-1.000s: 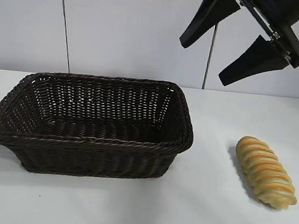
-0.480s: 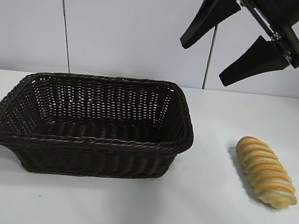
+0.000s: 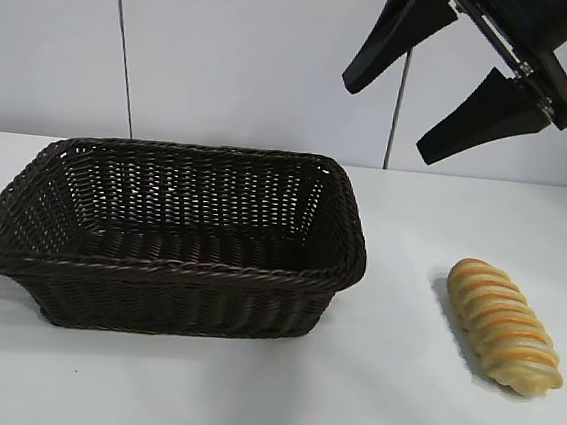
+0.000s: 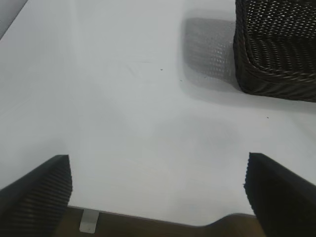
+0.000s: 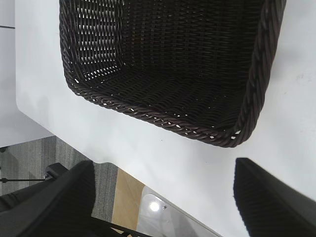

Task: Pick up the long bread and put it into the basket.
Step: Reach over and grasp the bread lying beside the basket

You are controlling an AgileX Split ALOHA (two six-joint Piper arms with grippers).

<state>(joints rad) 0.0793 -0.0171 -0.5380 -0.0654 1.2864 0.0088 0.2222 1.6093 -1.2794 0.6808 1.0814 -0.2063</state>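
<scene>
The long bread [image 3: 504, 326], a golden ridged loaf with orange-brown stripes, lies on the white table at the right. To its left stands the dark brown wicker basket [image 3: 168, 267], with nothing in it. High above the gap between them hangs my right gripper [image 3: 385, 120], open and holding nothing. In the right wrist view that gripper [image 5: 163, 163] looks down on the basket [image 5: 163, 121] and the table edge; the bread does not show there. My left gripper [image 4: 157, 158] is open over bare table, with a corner of the basket [image 4: 276, 59] beyond it.
The white table [image 3: 386, 403] runs back to a pale wall with a dark vertical seam [image 3: 124, 46]. Past the table edge the right wrist view shows grey floor [image 5: 34, 158].
</scene>
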